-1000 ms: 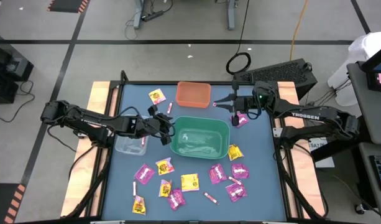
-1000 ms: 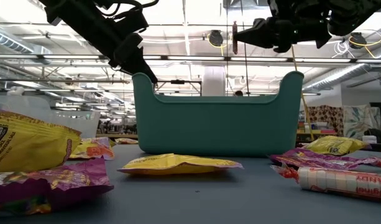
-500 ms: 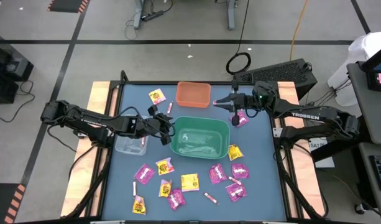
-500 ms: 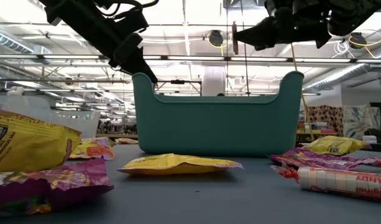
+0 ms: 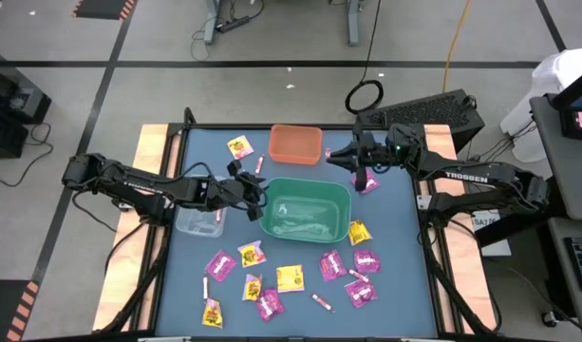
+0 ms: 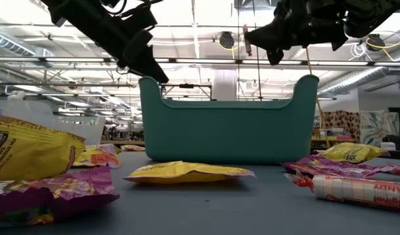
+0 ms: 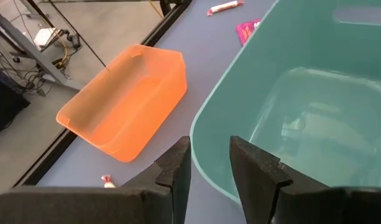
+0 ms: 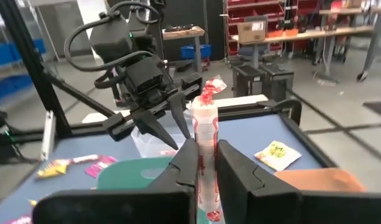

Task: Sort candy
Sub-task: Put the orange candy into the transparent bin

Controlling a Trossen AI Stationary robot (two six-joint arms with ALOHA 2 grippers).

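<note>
Three bins on blue table: green plastic bin (image 5: 306, 211) centre, orange plastic bin (image 5: 295, 144) behind it, clear plastic bin (image 5: 197, 220) at its left.

Right gripper (image 8: 206, 163) clenched on thin pink-white candy stick (image 8: 206, 146), upright between fingers, raised beside orange bin.

Left gripper (image 7: 209, 163) part-open, nothing held, at green bin's left rim.

Roughly seven magenta-pink square packets (image 5: 218, 264), roughly seven yellow square packets with red print (image 5: 290, 277), mostly scattered on table nearer than green bin.

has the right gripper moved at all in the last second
Yes. In the high view the right gripper, shut on a candy stick, has turned in place, now level with the orange bin beside it.
</note>
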